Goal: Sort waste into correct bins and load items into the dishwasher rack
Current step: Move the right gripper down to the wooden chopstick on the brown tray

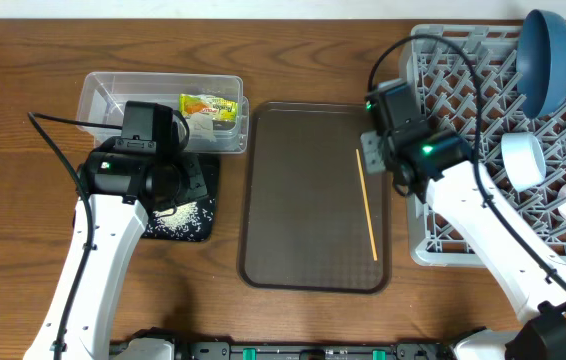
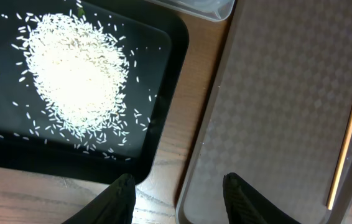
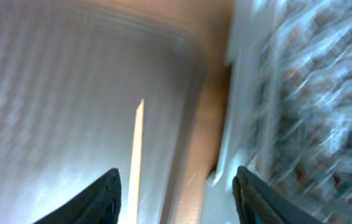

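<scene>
— Starting nearest: how are the claws held?
— Both are spread, with nothing pinched. The left gripper [image 2: 179, 190] is hung over the black tray's [image 2: 163, 134] edge, the right gripper [image 3: 176, 186] beside the rack [image 1: 463, 85].
— And the rest?
— Rice [image 2: 76, 74] is heaped in the black tray. The yellow stick [image 1: 366, 205] is laid on the brown tray [image 1: 303, 190]. Farther back, the wrapper [image 1: 209, 106] is seen in the clear tub [image 1: 98, 92], the blue bowl [image 1: 545, 55] in the rack.

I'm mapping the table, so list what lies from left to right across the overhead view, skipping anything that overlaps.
clear tub → brown tray → yellow stick, lying on the tray's right side → grey rack
</scene>
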